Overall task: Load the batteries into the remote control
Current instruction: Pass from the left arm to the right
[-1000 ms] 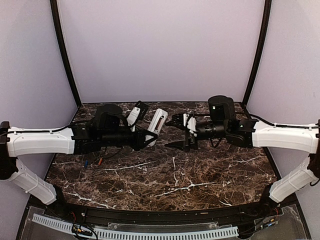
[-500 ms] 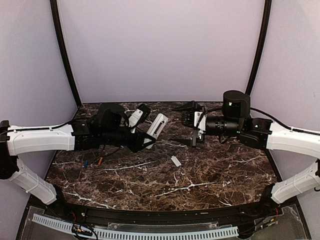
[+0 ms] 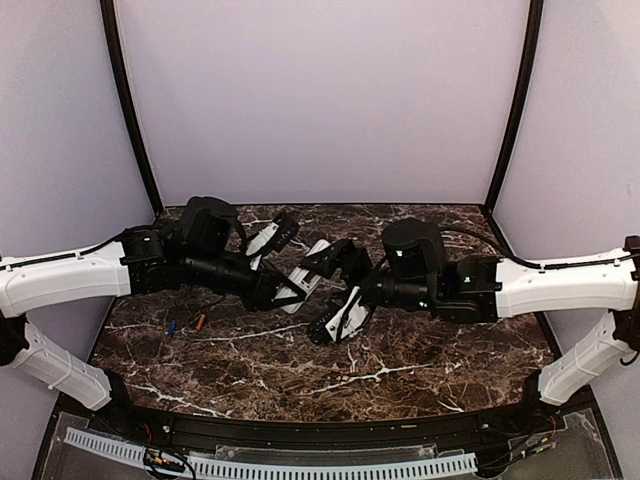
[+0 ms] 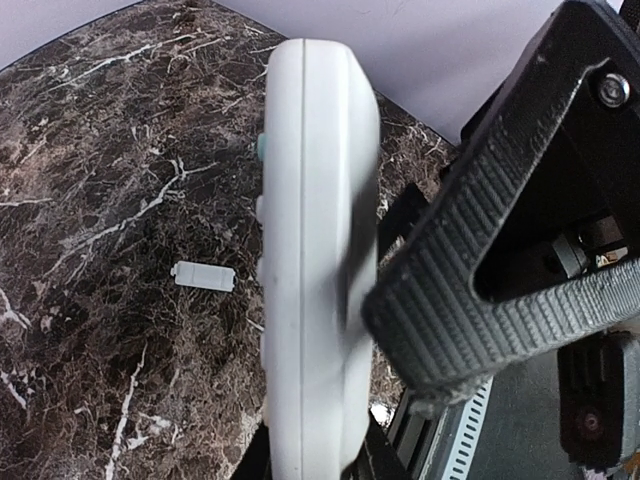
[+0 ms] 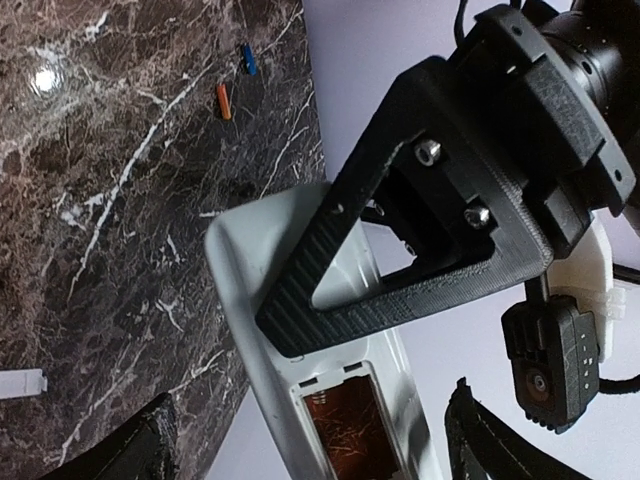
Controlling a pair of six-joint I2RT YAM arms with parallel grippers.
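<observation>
Toward 9 o'clock on the worktop point(image 3: 420, 350) lie the blue battery point(image 3: 172, 325) and the orange-red battery point(image 3: 200, 322), side by side. At centre the right hand point(image 3: 338, 290) is spread wide. A loose white cover piece point(image 4: 204, 276) lies on the worktop. At the right hand's 9 o'clock, the left hand point(image 3: 285, 272) pinches the remote control point(image 3: 308, 262) aloft, its battery recess point(image 5: 345, 420) open.

The surface point(image 3: 430, 350) is a dark brown marble-patterned slab threaded with white veins, with a black rim along its near edge. Toward its left side lie a blue battery point(image 3: 172, 325) and, just to its right in the top view, an orange-red battery point(image 3: 199, 322). Both are tiny slim cylinders, near each other but not touching. A small white cover piece point(image 4: 203, 276) lies flat nearer the middle, well apart from both.
</observation>
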